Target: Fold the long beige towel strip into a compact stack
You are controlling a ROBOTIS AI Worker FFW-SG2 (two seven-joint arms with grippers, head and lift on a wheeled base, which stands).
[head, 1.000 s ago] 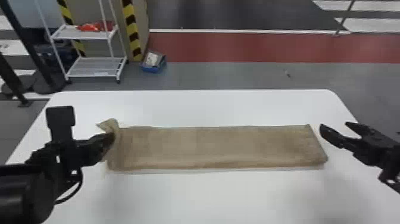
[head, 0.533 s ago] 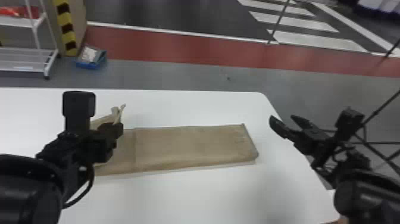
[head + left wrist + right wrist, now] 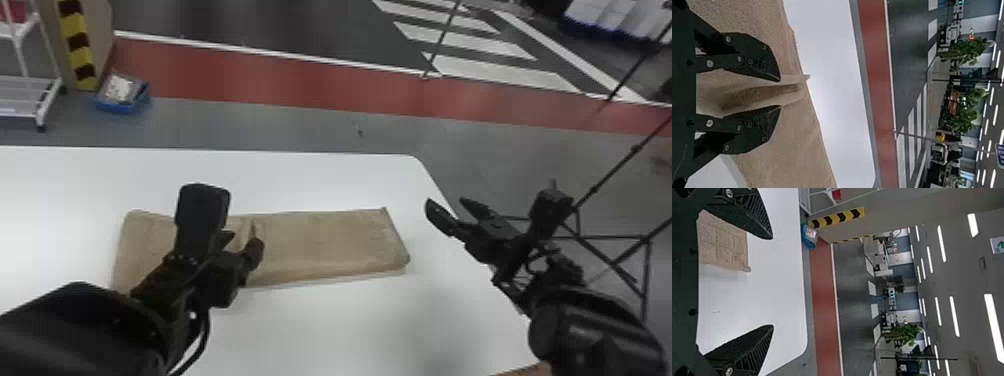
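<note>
The beige towel strip (image 3: 325,245) lies lengthwise near the far edge of the table (image 3: 340,330), the left pincer (image 3: 778,93) spread astride its raised ridge (image 3: 791,79), likely to let go of the fold just laid, while the right pincer (image 3: 447,202) hangs spread by the right edge, probably leaving room.

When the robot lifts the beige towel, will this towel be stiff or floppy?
Probably floppy: the towel rises in a curved ridge between the fingers of the left gripper. It seems unlikely to roll, since its right part lies flat on the table.
</note>
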